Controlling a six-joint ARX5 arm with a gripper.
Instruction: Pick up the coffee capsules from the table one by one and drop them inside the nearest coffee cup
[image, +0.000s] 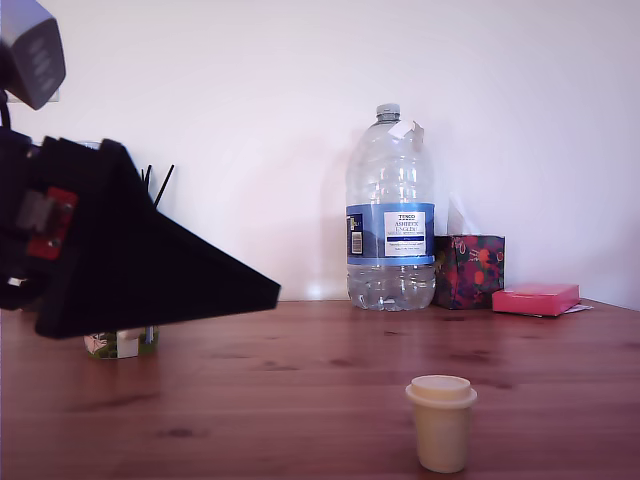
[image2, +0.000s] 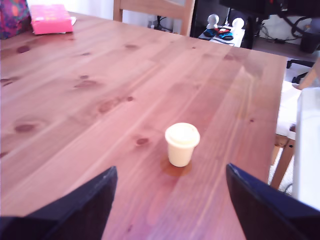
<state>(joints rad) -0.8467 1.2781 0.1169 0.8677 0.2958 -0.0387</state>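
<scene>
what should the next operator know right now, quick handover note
Gripper: open, empty, raised above the table, aimed towards the cream capsule.
Cream capsule: standing on the table, wide rim up, untouched.
Mug: mostly hidden behind the arm in the exterior view, only its base shows at that view's left.
Navy capsule: not visible in either view; cannot tell if it is already in the mug.
Left: grasp the cream capsule and drop it in the mug.
</scene>
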